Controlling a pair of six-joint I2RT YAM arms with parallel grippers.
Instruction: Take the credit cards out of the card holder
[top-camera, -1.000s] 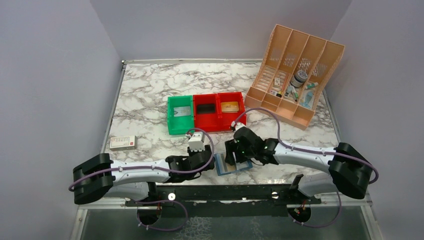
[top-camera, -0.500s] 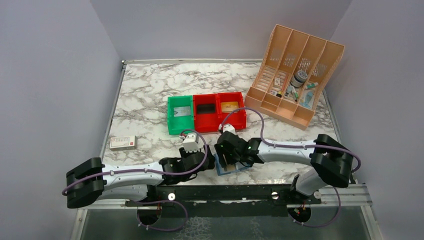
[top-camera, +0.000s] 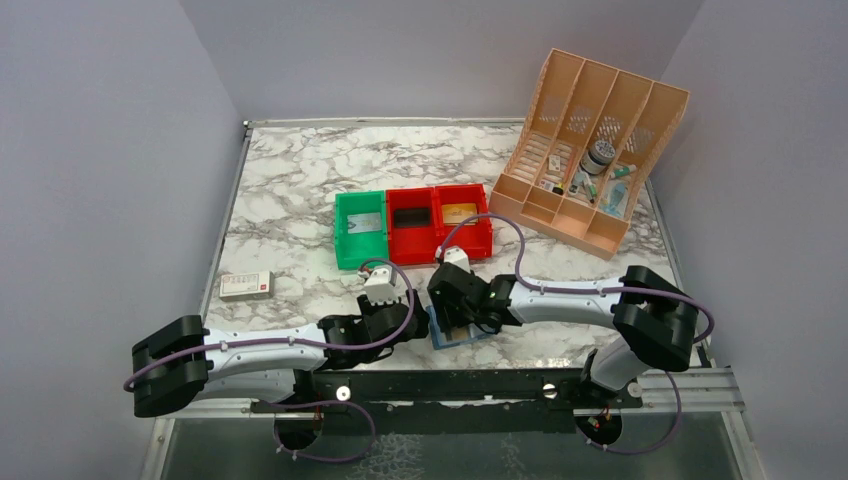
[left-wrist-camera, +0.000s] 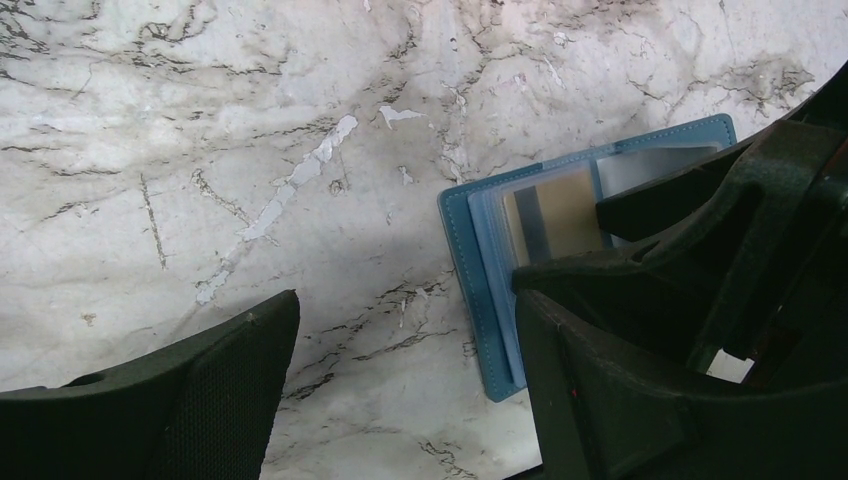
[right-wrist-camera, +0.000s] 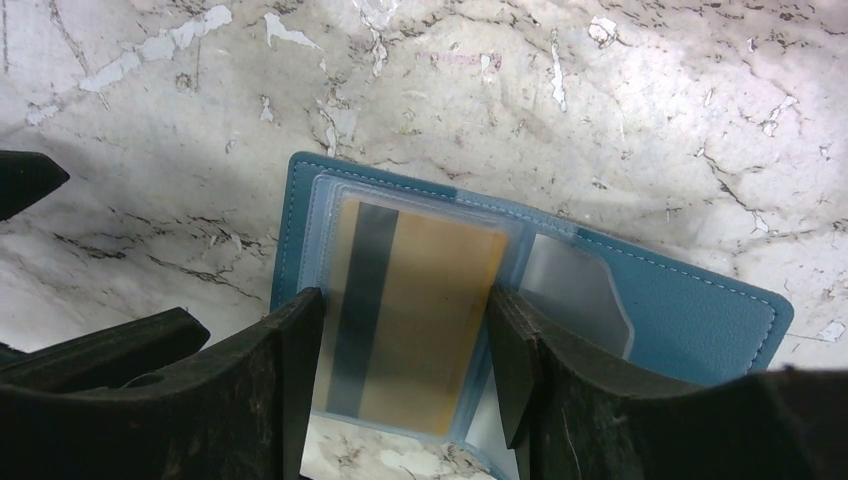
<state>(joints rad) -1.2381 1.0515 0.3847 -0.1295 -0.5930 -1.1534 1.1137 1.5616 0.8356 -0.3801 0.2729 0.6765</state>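
Marbled white-and-grey tabletop (top-camera: 300, 180) carries everything, with the card holder (right-wrist-camera: 690, 300) lying open and flat at its near edge, between the two arms. One tan-gold card (right-wrist-camera: 420, 310), dark stripe showing, sits in the clear sleeve of one panel; the sleeve on the other panel looks empty. Over the holder the right fingers (right-wrist-camera: 280, 380) are spread to about the card's width and straddle it, one just beside each long edge, with nothing lifted. Whether they pinch those edges I cannot tell. Just left of the holder the left fingers (left-wrist-camera: 200, 400) gape wide and hold nothing, one of them just short of the holder's nearest edge, perhaps to pin it. The card should be light, stiff and slick, too thin to pick off a flat face. The likely hold is on its edges, or on the end at the sleeve mouth, drawing it out along the pocket. The holder looks light and soft enough to slide or ride up with the card unless held down. Beyond the holder stand three bins in a row: a green bin (top-camera: 360, 255) with a pale grey card (top-camera: 365, 222) in it, a middle red bin (top-camera: 412, 248) with something dark and flat that I cannot make out, and a right red bin (top-camera: 460, 188) with a second tan-gold card (top-camera: 460, 212). Far beyond the holder to the right, a peach file rack (top-camera: 600, 90) holds a round tin (top-camera: 600, 155) and small odds and ends. Well to the holder's left lies a white-and-red flat box (top-camera: 246, 285).
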